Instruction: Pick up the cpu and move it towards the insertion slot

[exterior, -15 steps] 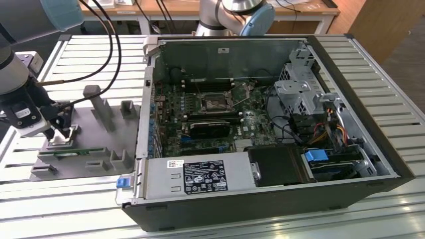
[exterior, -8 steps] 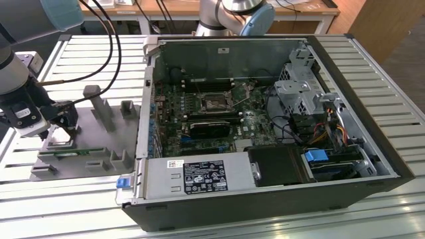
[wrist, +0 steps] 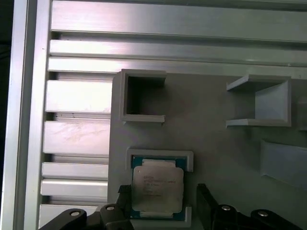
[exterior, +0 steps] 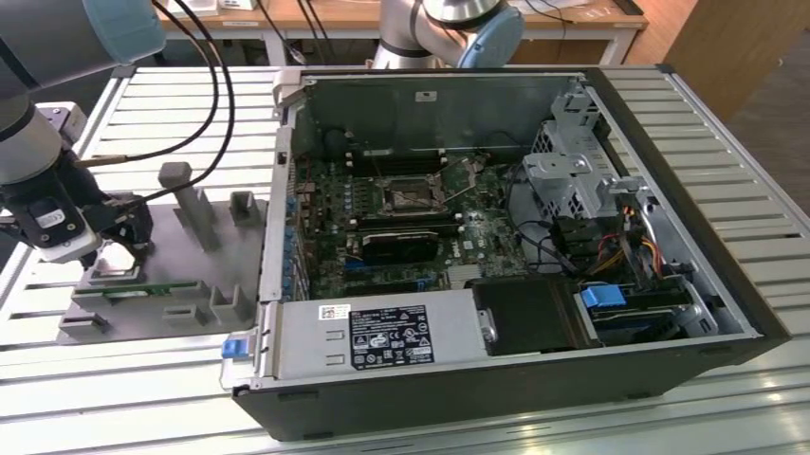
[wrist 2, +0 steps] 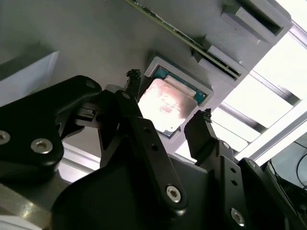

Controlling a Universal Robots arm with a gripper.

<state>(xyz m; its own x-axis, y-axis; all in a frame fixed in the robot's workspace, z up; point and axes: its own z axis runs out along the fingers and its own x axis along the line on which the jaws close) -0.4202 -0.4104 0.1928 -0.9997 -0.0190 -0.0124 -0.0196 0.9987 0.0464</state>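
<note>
Black two-fingered gripper hangs wide open, fingertips straddling the shiny silver-topped square cpu. The cpu lies squared in a raised pocket at the grey fixture plate's edge. The silver-framed insertion slot sits well apart.

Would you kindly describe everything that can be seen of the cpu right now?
The cpu is a flat square chip with a shiny silver-grey metal lid bearing faint print, and a thin teal rim. It lies flat, lid up, seated in a shallow grey pocket of the fixture plate beside the open computer case. The gripper straddles it with open jaws on two opposite sides, and they seem just clear of its edges.
</note>
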